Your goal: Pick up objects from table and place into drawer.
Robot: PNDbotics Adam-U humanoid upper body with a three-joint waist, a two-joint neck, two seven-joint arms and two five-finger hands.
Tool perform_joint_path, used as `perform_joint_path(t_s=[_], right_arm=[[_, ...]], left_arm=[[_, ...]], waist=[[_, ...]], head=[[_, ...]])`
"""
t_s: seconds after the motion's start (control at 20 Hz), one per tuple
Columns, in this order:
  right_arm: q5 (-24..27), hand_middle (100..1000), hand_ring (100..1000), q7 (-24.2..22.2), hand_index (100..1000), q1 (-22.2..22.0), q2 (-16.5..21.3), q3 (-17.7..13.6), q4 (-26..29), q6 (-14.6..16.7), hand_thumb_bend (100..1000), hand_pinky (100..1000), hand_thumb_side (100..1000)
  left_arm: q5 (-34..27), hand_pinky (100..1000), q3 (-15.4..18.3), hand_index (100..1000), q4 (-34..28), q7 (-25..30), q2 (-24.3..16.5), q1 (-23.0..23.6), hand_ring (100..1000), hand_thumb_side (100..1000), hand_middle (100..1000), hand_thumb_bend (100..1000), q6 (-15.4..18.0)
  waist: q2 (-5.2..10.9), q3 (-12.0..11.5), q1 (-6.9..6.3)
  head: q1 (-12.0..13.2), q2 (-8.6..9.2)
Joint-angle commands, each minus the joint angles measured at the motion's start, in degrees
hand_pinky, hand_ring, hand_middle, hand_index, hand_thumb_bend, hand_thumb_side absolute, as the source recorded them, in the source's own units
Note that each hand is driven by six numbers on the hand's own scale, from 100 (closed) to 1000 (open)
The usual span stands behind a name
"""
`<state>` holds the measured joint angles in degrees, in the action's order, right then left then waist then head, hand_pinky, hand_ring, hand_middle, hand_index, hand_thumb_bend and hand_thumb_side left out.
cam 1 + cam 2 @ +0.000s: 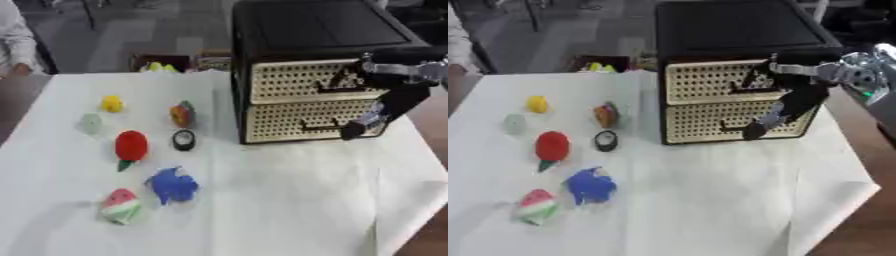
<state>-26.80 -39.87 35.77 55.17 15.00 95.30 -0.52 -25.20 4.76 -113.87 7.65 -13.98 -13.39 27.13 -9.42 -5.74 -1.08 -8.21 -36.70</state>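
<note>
Currently my right hand [376,112] is at the front of the drawer unit [315,100]; toys lie on the table.

Nearest me on the white tablecloth [289,200] lie a red, white and green toy [121,205] and a blue toy [172,185]. Beyond them are a red strawberry-like toy [130,146] and a small black round thing [183,140], then a pale round piece [91,122], a multicoloured toy [182,114] and a yellow toy [111,103]. Farther right, both perforated drawers look closed. My right hand hangs before them, fingertips well in front of the lower drawer's handle [319,126]; I cannot tell whether my fingers are curled or straight. My left hand is out of sight.
</note>
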Motion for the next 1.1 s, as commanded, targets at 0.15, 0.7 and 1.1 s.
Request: perform_joint_path(t_s=[0.15,0.7,1.1], right_arm=[[-2.70,100,100,1.18,866,0.67,2.26,-0.52,0.19,0.39,1000,100,866],[-8.57,100,100,3.87,870,0.59,2.23,-0.15,-0.83,1.18,1000,100,936],[-8.17,100,100,2.43,855,0.38,1.83,1.18,-2.48,1.58,1000,100,853]], left_arm=[[-0.13,568,0.06,763,-0.73,0.20,-0.50,-0.45,649,841,639,100,-0.03],[-0.14,568,0.06,763,-0.73,0.22,-0.50,-0.40,648,842,639,100,0.02],[-0.13,568,0.05,761,-0.73,0.25,-0.48,-0.37,648,841,639,100,-0.01]], waist=[[0.59,-0.06,0.08],[0.59,-0.06,0.04],[0.58,-0.19,0.06]], head=[[-0.07,0.52],[-0.09,0.76],[-0.17,0.69]])
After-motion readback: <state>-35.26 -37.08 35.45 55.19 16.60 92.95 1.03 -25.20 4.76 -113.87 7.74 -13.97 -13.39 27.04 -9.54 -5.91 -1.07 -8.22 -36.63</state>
